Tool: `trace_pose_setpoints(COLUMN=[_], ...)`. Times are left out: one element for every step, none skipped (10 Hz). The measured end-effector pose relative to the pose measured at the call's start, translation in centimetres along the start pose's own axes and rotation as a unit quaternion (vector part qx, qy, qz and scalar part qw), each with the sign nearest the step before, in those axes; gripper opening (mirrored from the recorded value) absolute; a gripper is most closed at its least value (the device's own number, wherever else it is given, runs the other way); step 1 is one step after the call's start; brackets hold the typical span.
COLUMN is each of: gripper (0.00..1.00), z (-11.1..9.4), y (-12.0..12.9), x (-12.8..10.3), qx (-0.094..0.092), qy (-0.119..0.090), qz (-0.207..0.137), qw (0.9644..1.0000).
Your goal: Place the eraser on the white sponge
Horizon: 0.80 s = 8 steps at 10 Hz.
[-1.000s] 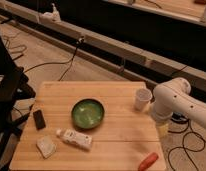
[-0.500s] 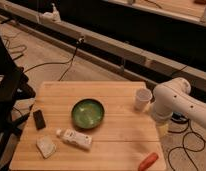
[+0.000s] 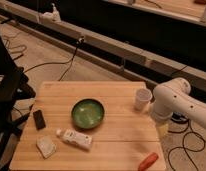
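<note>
The eraser (image 3: 39, 119), a small flat black block, lies near the left edge of the wooden table (image 3: 116, 145). The white sponge (image 3: 46, 147), an off-white pad with uneven edges, lies just in front of it at the front left, a short gap between them. My gripper is in view at the end of my white arm (image 3: 173, 100), standing beyond the table's right edge, far from both things.
A green bowl (image 3: 88, 113) sits mid-table. A white labelled bottle (image 3: 75, 138) lies on its side in front of it. A white paper cup (image 3: 142, 99) stands by the arm. An orange-red object (image 3: 148, 161) lies at the front right. Black equipment (image 3: 8, 85) stands left; cables cross the floor.
</note>
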Motion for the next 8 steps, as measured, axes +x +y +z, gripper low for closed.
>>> trace_pose_setpoints(gripper=[0.80,0.80,0.80,0.80,0.80,0.80,0.80,0.80], z=[0.0,0.0,0.0,0.0,0.0,-0.3,-0.6,-1.0], y=[0.0,0.0,0.0,0.0,0.0,-0.5,-1.2,-2.2], x=[0.0,0.0,0.0,0.0,0.0,0.0,-0.4,-1.1], qx=[0.000,0.000,0.000,0.000,0.001,0.008,0.016,0.025], qy=[0.000,0.000,0.000,0.000,0.001,0.003,0.004,0.000], qz=[0.000,0.000,0.000,0.000,0.001,0.003,0.000,-0.006], qw=[1.0000,1.0000,1.0000,1.0000,1.0000,1.0000,0.9999,0.9997])
